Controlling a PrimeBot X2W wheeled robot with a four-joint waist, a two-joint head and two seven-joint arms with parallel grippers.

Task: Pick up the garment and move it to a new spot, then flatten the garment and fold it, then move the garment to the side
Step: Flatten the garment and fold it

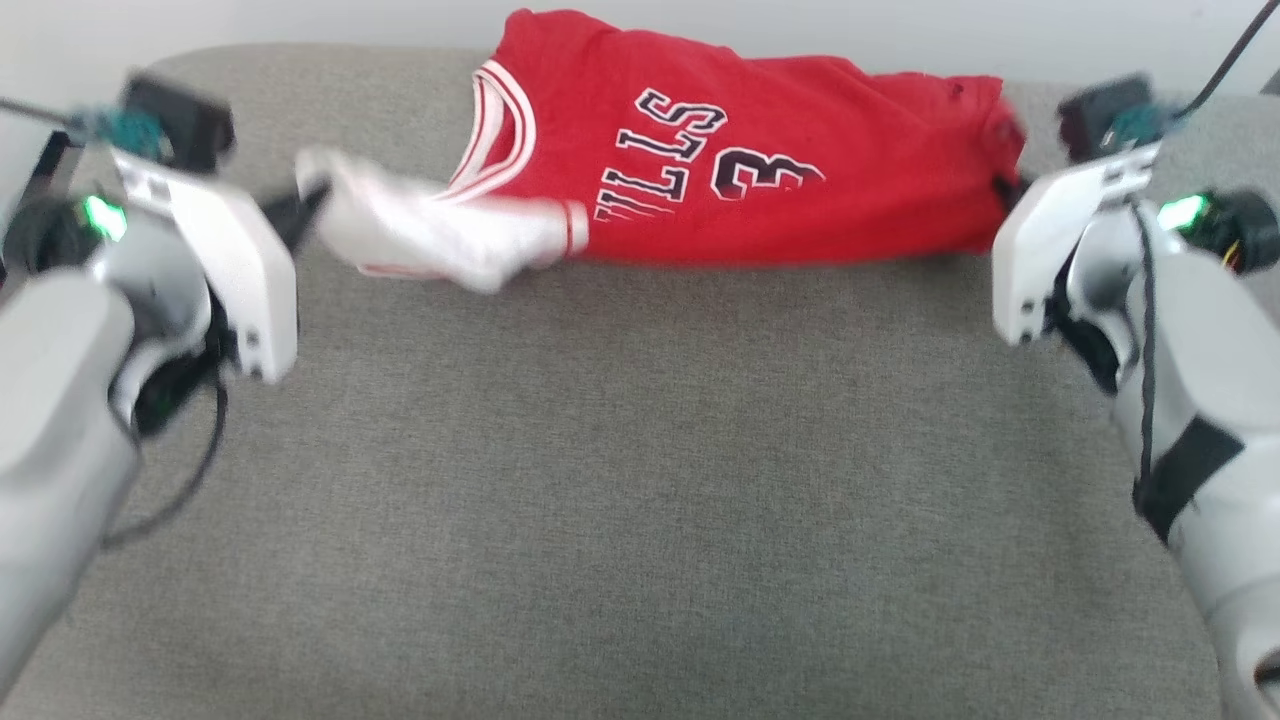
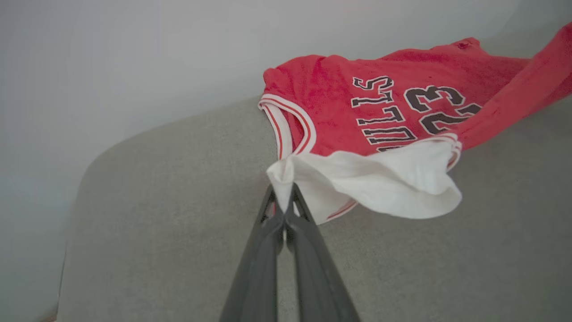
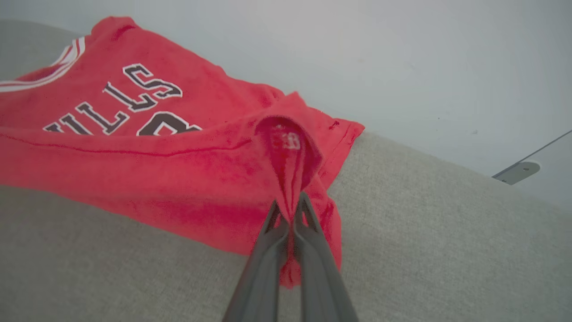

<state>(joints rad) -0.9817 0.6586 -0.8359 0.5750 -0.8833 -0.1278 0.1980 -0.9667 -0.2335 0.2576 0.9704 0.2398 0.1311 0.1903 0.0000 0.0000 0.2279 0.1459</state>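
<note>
The soft red short-sleeved shirt with white sleeve ends and striped trim (image 1: 760,170) lies at the far edge of the grey woven fabric cushion (image 1: 620,480), close against the pale wall (image 1: 900,30). Both of its ends are held.

The left claw (image 2: 282,203) is pinched tight on a bunch of the white sleeve fabric (image 2: 380,179). The right claw (image 3: 292,212) is closed just as narrowly on a gathered corner of the red hem (image 3: 290,152), with a flap of red cloth hanging down past its fingers.

**Progress, as I judge it:**
- The body is drawn out fairly flat between the 2 claws. Its near edge is held up off the cushion, so the black-and-white lettering and number (image 1: 700,160) are cut off along that edge.
- That suggests 1 lengthwise fold may be under way, though I cannot tell whether the cloth is truly doubled or only lifted.
- The white sleeve is crumpled and sticks out loosely, and the hem end is bunched, so the shirt is neither properly flattened nor a finished fold.
- Tidying, completing the fold and moving the shirt aside all appear to remain.

**Orientation:** The shirt's long axis runs side to side across the head view, parallel to the wall. The striped neckline (image 1: 505,130) points toward the robot's left and the hem toward its right. The lettering is turned sideways, its tops toward the neckline end.
</note>
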